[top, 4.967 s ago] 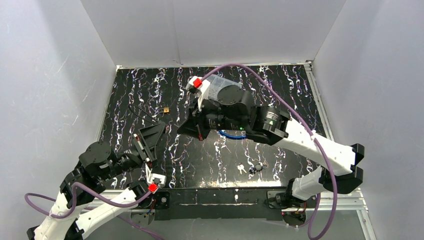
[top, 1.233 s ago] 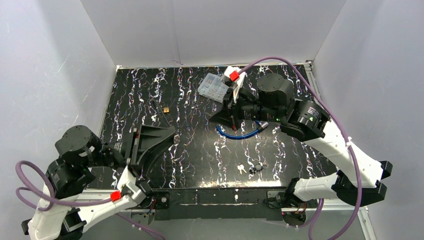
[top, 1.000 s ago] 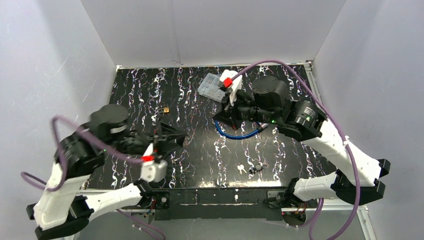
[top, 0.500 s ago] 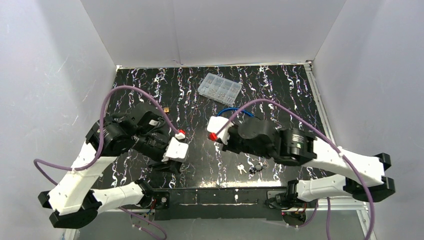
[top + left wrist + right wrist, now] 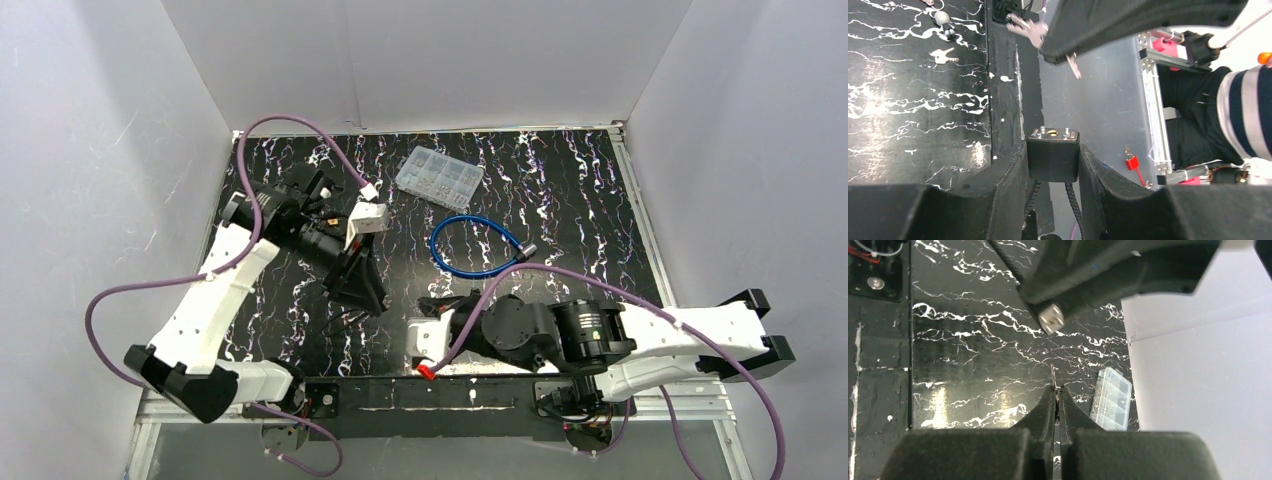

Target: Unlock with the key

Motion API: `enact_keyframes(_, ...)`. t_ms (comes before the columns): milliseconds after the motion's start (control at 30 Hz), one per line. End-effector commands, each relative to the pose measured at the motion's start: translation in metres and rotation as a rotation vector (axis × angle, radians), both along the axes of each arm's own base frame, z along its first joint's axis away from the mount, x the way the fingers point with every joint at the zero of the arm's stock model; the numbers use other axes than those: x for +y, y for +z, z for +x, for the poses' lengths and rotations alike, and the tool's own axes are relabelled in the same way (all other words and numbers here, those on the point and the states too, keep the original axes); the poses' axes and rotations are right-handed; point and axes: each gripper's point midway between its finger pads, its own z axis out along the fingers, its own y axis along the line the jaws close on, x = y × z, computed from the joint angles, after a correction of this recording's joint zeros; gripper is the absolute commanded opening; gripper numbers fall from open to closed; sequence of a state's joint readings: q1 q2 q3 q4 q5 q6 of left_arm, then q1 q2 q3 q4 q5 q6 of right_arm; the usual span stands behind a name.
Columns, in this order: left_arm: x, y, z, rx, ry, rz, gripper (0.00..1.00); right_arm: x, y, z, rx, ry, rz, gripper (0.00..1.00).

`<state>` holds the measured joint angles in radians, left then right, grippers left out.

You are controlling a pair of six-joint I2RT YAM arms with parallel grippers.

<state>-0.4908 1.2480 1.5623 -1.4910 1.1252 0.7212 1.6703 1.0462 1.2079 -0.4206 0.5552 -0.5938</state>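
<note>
My left gripper (image 5: pixel 1053 152) is shut on a black lock (image 5: pixel 1053 161), held by its sides. The lock's metal keyhole face (image 5: pixel 1053 133) points outward and two black cable ends hang from its underside. My right gripper (image 5: pixel 1057 388) is shut on a thin silver key (image 5: pixel 1053 374), seen edge-on at its tips. In the left wrist view the key (image 5: pixel 1030 31) sticks out of the right gripper, above the lock and apart from it. From the right wrist, the lock's face (image 5: pixel 1051 320) hangs ahead of the key. From above, the left gripper (image 5: pixel 362 288) and right gripper (image 5: pixel 442 303) face each other.
A blue cable loop (image 5: pixel 470 246) lies on the black marbled table (image 5: pixel 560 190), with a clear compartment box (image 5: pixel 439 175) behind it. Spare keys (image 5: pixel 943 55) and a small metal ball (image 5: pixel 941 17) lie near the front edge. White walls enclose the table.
The left arm has swung up and over, bringing the lock toward the table's middle. The right arm has dropped back to the near edge with the key, and the two grippers now face each other.
</note>
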Motion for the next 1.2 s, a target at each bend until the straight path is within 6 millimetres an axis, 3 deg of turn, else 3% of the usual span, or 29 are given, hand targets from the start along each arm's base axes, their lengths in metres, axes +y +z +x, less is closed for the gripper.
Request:
enact_keyframes(0, 0.004, 0.025, -0.030, 0.217, -0.013, -0.018, 0.00, 0.006, 0.025, -0.008, -0.029, 0.059, 0.006, 0.01)
enact_keyframes(167, 0.004, 0.023, -0.030, 0.204, -0.023, -0.016, 0.00, 0.008, 0.004, -0.023, 0.018, 0.134, -0.159, 0.01)
enact_keyframes(333, 0.008, 0.017, -0.042, 0.173, -0.064, 0.028, 0.00, 0.006, -0.003, -0.030, 0.034, 0.179, -0.238, 0.01)
enact_keyframes(533, 0.007, 0.020, -0.053, 0.194, -0.096, 0.043, 0.00, 0.005, -0.003, -0.023, -0.023, 0.176, -0.279, 0.01)
enact_keyframes(733, 0.011, 0.008, -0.063, 0.194, -0.132, 0.109, 0.00, 0.006, -0.002, -0.014, -0.075, 0.148, -0.295, 0.01)
enact_keyframes(1167, 0.014, -0.016, -0.047, 0.171, -0.067, 0.250, 0.00, 0.019, -0.006, -0.007, -0.095, 0.133, -0.312, 0.01)
